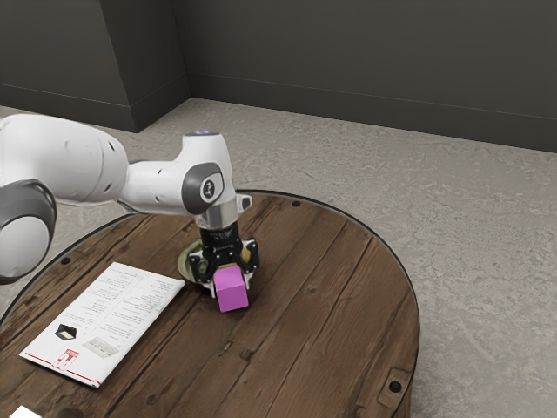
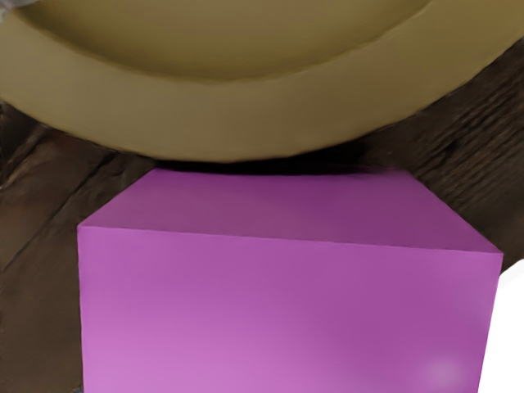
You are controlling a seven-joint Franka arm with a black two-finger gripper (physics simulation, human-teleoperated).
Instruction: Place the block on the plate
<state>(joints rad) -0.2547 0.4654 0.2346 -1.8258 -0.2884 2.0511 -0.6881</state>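
My gripper (image 1: 231,280) is shut on the magenta block (image 1: 231,290), with a finger at each of two opposite sides. In the wrist view the block (image 2: 286,311) looms large at the lower edge, beside the plate (image 2: 229,123). The round olive-yellow plate (image 1: 188,263) lies on the table behind the gripper in the exterior view, partly hidden by it. The block is seen just off the plate's rim; its exact height above the wood cannot be told.
A white printed booklet (image 1: 109,320) lies on the round wooden table (image 1: 339,305) towards the exterior view's left. A small white object (image 1: 24,413) shows at that view's bottom left edge.
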